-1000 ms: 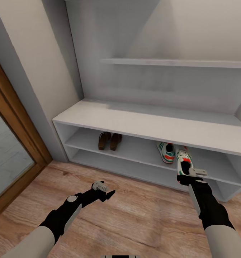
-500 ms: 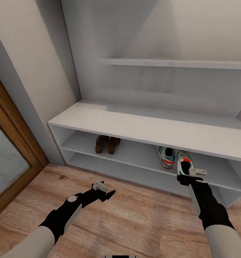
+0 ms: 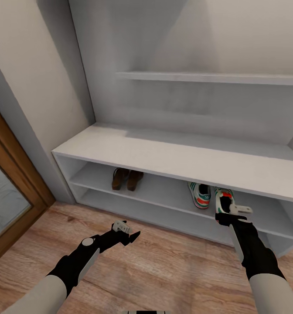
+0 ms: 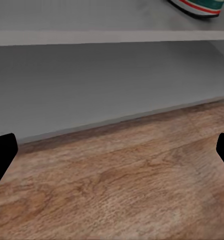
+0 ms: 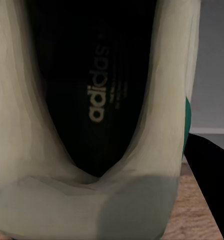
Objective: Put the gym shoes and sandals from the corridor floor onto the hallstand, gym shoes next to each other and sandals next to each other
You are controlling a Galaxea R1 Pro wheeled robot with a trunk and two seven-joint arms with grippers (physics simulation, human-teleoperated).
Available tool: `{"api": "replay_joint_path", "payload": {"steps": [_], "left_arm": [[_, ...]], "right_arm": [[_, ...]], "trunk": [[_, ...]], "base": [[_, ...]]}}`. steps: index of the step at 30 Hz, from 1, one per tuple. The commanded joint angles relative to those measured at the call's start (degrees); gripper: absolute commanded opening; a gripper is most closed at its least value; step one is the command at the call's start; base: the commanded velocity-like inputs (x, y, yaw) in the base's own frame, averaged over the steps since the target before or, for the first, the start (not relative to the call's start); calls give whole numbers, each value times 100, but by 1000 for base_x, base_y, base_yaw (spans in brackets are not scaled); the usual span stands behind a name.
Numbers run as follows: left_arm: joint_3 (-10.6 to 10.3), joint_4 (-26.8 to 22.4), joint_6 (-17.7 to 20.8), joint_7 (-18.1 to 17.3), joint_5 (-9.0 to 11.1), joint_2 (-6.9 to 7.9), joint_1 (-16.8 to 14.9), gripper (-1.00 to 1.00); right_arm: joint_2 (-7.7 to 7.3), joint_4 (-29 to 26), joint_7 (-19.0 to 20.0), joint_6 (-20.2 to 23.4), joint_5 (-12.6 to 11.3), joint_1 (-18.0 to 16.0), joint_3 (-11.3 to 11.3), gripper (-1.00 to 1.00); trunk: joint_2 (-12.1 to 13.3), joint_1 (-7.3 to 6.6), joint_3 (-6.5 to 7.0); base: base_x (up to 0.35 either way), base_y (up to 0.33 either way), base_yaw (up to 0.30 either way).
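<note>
The white hallstand [image 3: 172,157] is a low, wide unit with a flat matte top and two open shelves below, and a thin white wall shelf [image 3: 207,77] hangs above it. On the upper open shelf, toward its left end, the two sandals [image 3: 121,179] stand side by side and touching, dark-brown leather with their long axes running front to back into the shelf. Further right on the same shelf one gym shoe [image 3: 199,194] lies flat, white with teal-green stripes and an orange-red patch, its long axis also front to back and angled a little to the left. Just beside it on the right, the second gym shoe [image 3: 224,199] is held at the shelf's front edge by the right pincer [image 3: 227,213], which is clenched on its heel end; the shoe points away from the robot into the shelf, roughly parallel to its mate. In the right wrist view this shoe [image 5: 97,115] shows its dark insole with pale lettering, smooth off-white walls and a green stripe at one side. The left pincer [image 3: 128,234] hovers over the warm wood-plank corridor floor [image 3: 172,274], released and holding nothing, its black fingertips [image 4: 2,155] spread wide before the hallstand's lower shelf [image 4: 107,90].
</note>
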Motion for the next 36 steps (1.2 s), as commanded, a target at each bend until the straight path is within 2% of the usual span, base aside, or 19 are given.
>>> {"api": "replay_joint_path", "payload": {"steps": [1,21,36], "left_arm": [[-33,4,-22,5,41,7,-5,100],[-33,4,-22,5,41,7,-5,100],[-33,4,-22,5,41,7,-5,100]], "right_arm": [[0,-7,-1,34,32,-2,1,-100],[0,-7,-1,34,32,-3,1,-100],[-8,-7,-1,34,32,-2,1,-100]], "trunk": [[-2,-1,-5],[-2,-1,-5],[-2,-1,-5]], "base": [[34,-9,0],[184,-37,0],[47,0,0]]}}
